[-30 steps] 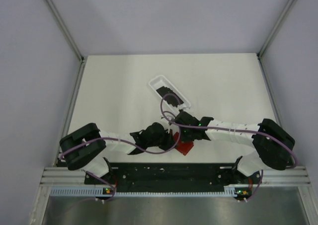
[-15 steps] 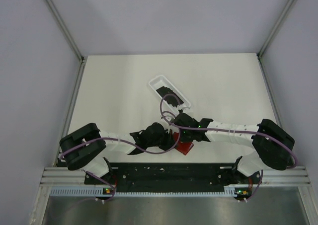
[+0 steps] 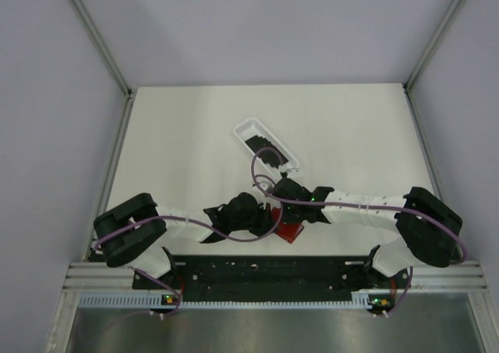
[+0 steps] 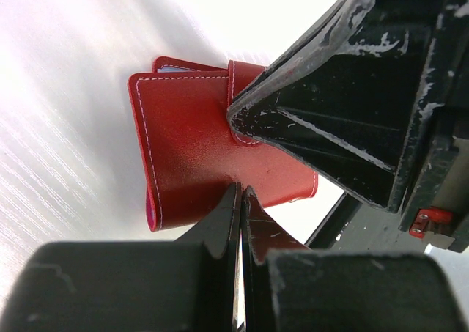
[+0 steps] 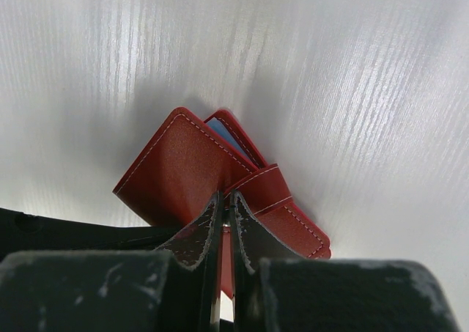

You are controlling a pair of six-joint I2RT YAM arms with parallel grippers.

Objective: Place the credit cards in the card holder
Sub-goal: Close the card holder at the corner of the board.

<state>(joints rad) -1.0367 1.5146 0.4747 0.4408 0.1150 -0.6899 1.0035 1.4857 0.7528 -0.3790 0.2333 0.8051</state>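
Red wallet lies on the white table close to the near edge, midway between the two arms, and both grippers meet on it. The left gripper is clenched on the wallet's lower edge, its fingers pressed almost flat together with red showing beside them. The right gripper is clenched as well, pinching where the closure tab crosses the cover; a sliver of red sits between its fingers. The wallet is folded, with only a thin line of pale blue lining peeping out at the far corner.

Farther back, well apart from the wallet, a white tray sits at a slant with the black cards in it. None is in the wallet yet. A purple cable from the right arm loops over the tray's near end.

My guess is that the step in hand is prising the wallet open. Both holds are on thin, smooth edges, so a pull could slip one free and let the cover snap shut. If the arms pull unevenly, the whole wallet may lift or skid instead of opening. With both grippers busy, fetching a card means letting go, and the wallet may then fold closed. The looping cable could also catch the tray and shift it.
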